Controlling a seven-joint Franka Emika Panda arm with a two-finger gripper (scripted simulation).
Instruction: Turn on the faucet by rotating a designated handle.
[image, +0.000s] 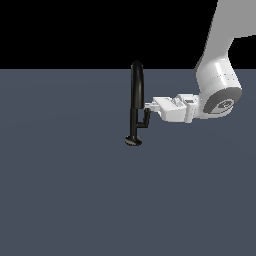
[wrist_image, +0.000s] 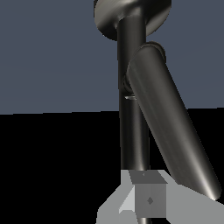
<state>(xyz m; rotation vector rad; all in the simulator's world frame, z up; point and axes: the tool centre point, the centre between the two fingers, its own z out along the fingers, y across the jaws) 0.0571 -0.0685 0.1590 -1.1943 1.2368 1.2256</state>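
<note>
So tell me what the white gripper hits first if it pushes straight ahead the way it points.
Probably the short black bar handle: the gripper already sits at its upper end, with the glossy black gooseneck faucet right behind. Contact is unclear.

We see the faucet (wrist_image: 132, 131) close up as a glossy black stem running the length of the frame, ending in its round base (wrist_image: 109, 17) against the grey-blue floor (wrist_image: 52, 57). The handle (wrist_image: 170, 127), a thicker dark bar, joins the stem near the base and slants away toward five o'clock. A pale grey gripper finger (wrist_image: 148, 199) sits at six o'clock, right at the stem; whether it touches is unclear. Black fills the lower background.
</note>
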